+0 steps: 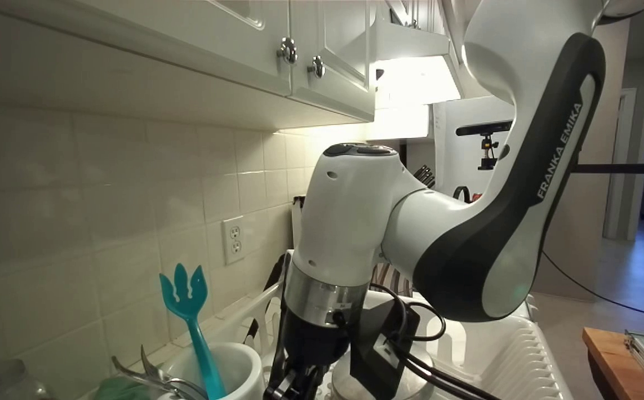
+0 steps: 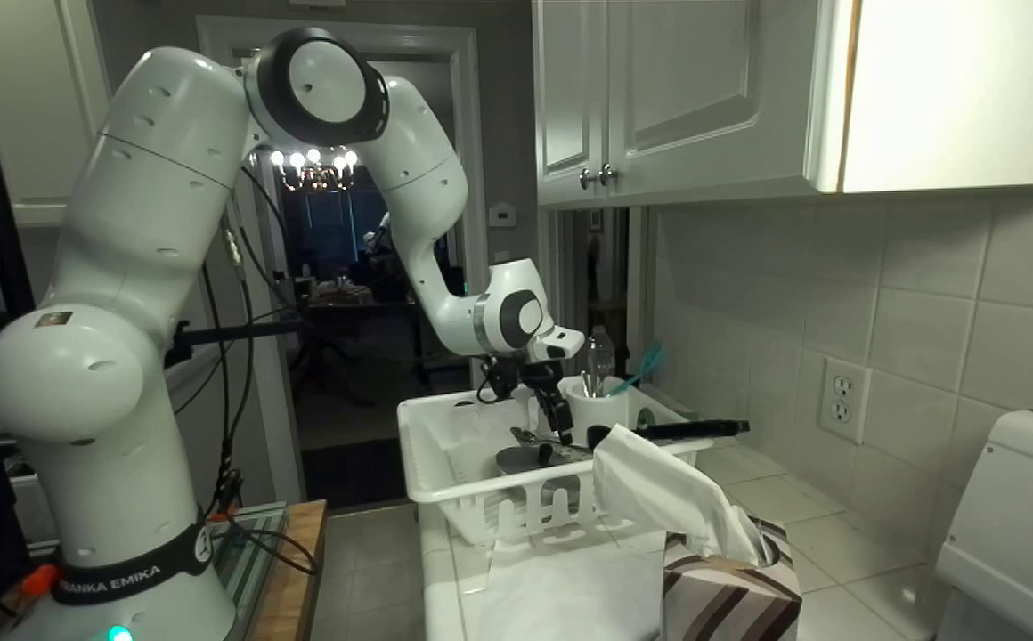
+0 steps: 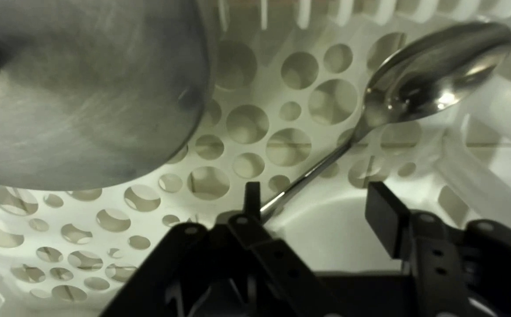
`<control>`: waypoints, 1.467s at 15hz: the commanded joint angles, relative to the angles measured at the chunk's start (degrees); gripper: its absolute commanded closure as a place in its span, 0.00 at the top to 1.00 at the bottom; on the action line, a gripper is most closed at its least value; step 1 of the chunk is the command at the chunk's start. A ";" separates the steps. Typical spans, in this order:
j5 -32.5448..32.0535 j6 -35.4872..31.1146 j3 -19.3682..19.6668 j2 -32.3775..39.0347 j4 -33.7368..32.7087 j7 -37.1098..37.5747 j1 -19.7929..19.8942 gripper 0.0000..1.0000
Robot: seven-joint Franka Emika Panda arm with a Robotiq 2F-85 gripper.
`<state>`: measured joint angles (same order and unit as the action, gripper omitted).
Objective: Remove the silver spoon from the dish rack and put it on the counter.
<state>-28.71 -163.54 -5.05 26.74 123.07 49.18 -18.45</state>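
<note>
Wrist view: gripper wide at 5 o'clock; spoon in dish rack, bowl at 2 o'clock, handle slanting toward 8, end hidden behind finger; round metal piece at 10

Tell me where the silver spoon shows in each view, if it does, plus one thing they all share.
In an exterior view: silver spoon, lower centre, near the tip of the end effector.
In the wrist view: silver spoon, upper right to middle, handle end hidden by the end effector.
In an exterior view, with the dish rack cut off at the bottom: not visible.
Shared landmark: the dish rack, in all three.
</note>
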 commanded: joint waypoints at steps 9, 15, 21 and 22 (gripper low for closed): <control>3.89 0.78 6.40 3.88 -3.58 -2.28 -6.98 0.02; 5.96 1.71 8.01 1.32 -2.36 -2.61 -8.85 0.02; 9.02 5.31 8.48 0.59 -2.59 -0.82 -9.40 0.02; 9.60 5.97 8.51 0.58 -2.73 -0.13 -9.36 0.02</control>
<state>-22.02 -160.92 2.43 28.48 120.53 48.12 -26.42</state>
